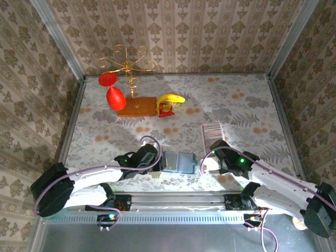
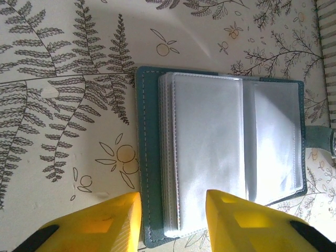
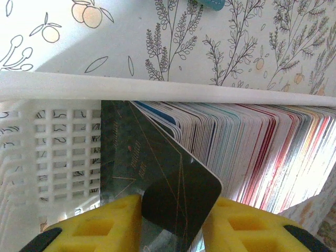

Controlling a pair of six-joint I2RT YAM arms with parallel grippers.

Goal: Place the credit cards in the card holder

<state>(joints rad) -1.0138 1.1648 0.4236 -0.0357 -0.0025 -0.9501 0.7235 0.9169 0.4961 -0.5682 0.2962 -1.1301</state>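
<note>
My right gripper [image 3: 173, 210] has its yellow pads on either side of the lower corner of a dark card [image 3: 157, 163]. That card tilts out from the front of the credit cards [image 3: 252, 152], which stand on edge in the white tray [image 3: 157, 86]. The card fills the gap between the pads, but I cannot tell whether the pinch is firm or the card is only leaning there. My left gripper [image 2: 172, 202] has its jaws apart and clamps nothing. It is poised over the near left corner of the card holder [image 2: 149, 157], with one finger at the teal cover's edge and the other over the clear sleeves. The holder lies open and flat on the table [image 2: 63, 131], its snap tab [image 2: 323, 142] on the side away from that gripper. From above, the holder [image 1: 178, 161] sits between the two grippers, right against the left one [image 1: 152, 157] and just beside the right one [image 1: 220, 149]. The row of cards [image 1: 212, 128] runs away from the arm bases, so the row's long axis points up the table. The holder is off to the left of the tray [image 1: 203, 137]. As I read it, the card has to come up out of the row and travel sideways toward the left arm. I cannot see from here which edge of the sleeves is the open one, and that settles how I turn the card.
</note>
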